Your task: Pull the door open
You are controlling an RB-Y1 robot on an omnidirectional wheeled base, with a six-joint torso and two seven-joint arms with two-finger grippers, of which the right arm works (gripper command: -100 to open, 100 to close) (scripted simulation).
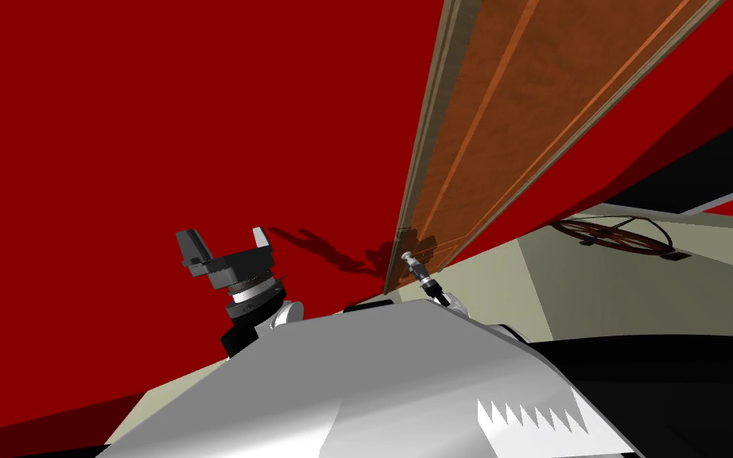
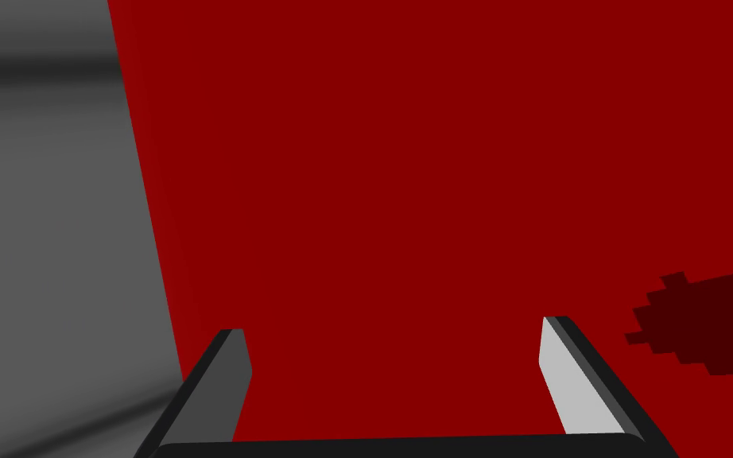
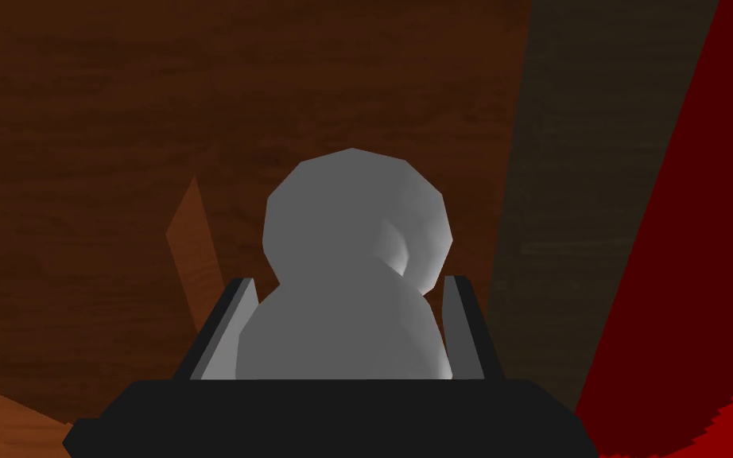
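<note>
A brown wooden door stands in a grey-brown frame set in a red wall. Its rounded grey knob sits between the fingers of my right gripper, which press its sides. In the head view the right gripper reaches the door's near edge low down, casting a shadow on the wall. My left gripper is raised to the left of the door, open and holding nothing; its wrist view has the fingers wide apart, facing the red wall.
Pale floor spreads to the right of the door, with a brown spoked ring lying on it. A black area shows beyond the red wall at the right. A grey surface borders the wall beside the left gripper.
</note>
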